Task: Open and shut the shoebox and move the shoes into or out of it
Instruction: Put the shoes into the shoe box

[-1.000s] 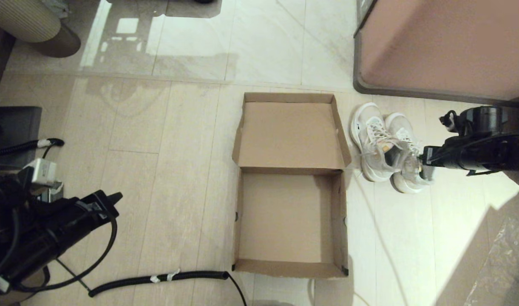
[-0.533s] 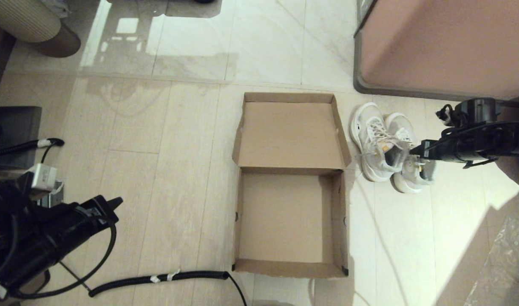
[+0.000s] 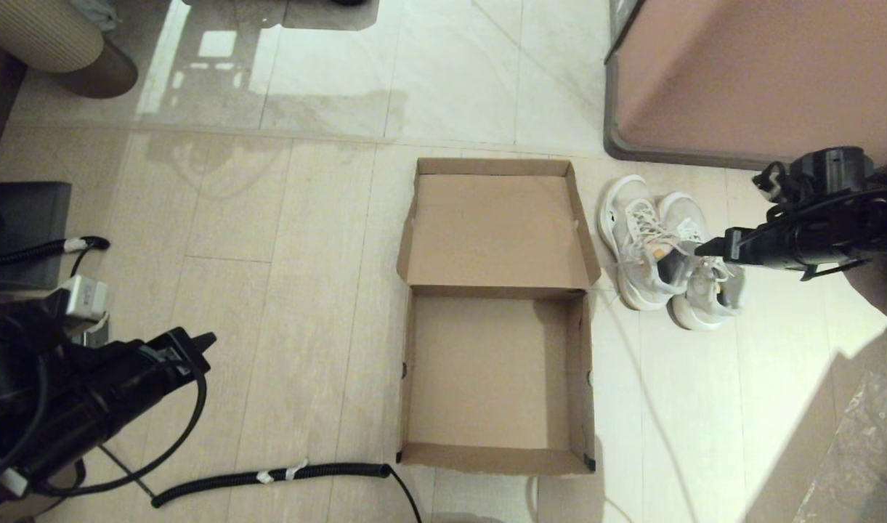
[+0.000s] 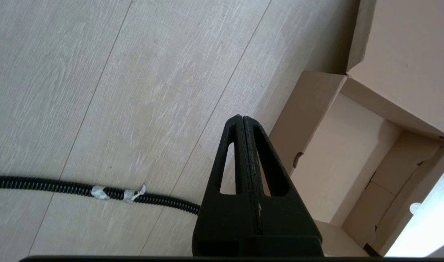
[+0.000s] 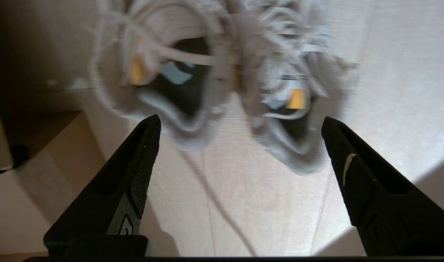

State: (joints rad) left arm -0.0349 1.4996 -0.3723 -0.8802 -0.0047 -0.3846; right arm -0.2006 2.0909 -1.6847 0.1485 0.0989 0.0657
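The brown shoebox (image 3: 487, 378) lies open and empty on the floor, its lid (image 3: 495, 232) flipped flat behind it. Two white sneakers stand side by side just right of the lid, one (image 3: 627, 218) nearer the box, the other (image 3: 684, 216) beside it. My right gripper (image 3: 732, 252) hangs open over their heel ends, holding nothing. In the right wrist view the gripper (image 5: 240, 121) is spread wide, with both shoes (image 5: 163, 80) (image 5: 291, 91) blurred just beyond the fingertips. My left gripper (image 3: 196, 341) is parked low on the left, shut and empty (image 4: 242, 118), well away from the box's left wall (image 4: 352, 160).
A large pinkish-brown cabinet (image 3: 755, 80) with a grey rim stands behind the shoes. A black corrugated cable (image 3: 269, 476) runs along the floor in front of the box. A dark object (image 3: 22, 218) sits far left, crinkled plastic (image 3: 864, 450) at bottom right.
My right arm has shifted farther back and slightly right over the shoes' heels, still open. The shoes and box have not moved. The left arm barely stirred.
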